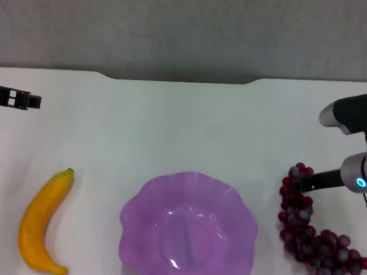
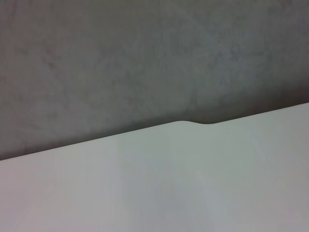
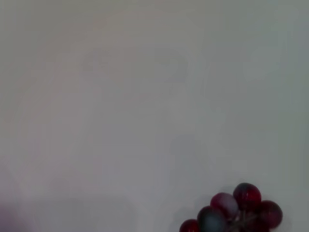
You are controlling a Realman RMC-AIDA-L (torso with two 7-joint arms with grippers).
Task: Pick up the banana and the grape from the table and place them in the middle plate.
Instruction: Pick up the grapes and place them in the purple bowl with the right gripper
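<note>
The banana [image 1: 42, 223] lies on the white table [image 1: 172, 125] at the near left, its dark green tip pointing away from me. The translucent purple middle plate [image 1: 188, 230] with its wavy rim sits at the near centre and holds nothing. Right of the plate, the grape [image 1: 313, 234] bunch stretches toward the near right corner. My right gripper [image 1: 304, 182] reaches in from the right and sits at the far end of the bunch, where it meets the top grapes. A few grapes [image 3: 236, 215] show in the right wrist view. My left gripper [image 1: 24, 99] hovers at the far left, well beyond the banana.
The table's far edge has a shallow notch [image 1: 180, 80], also seen as the notch [image 2: 195, 123] in the left wrist view, with a grey surface beyond it. Bare tabletop lies between the plate and the far edge.
</note>
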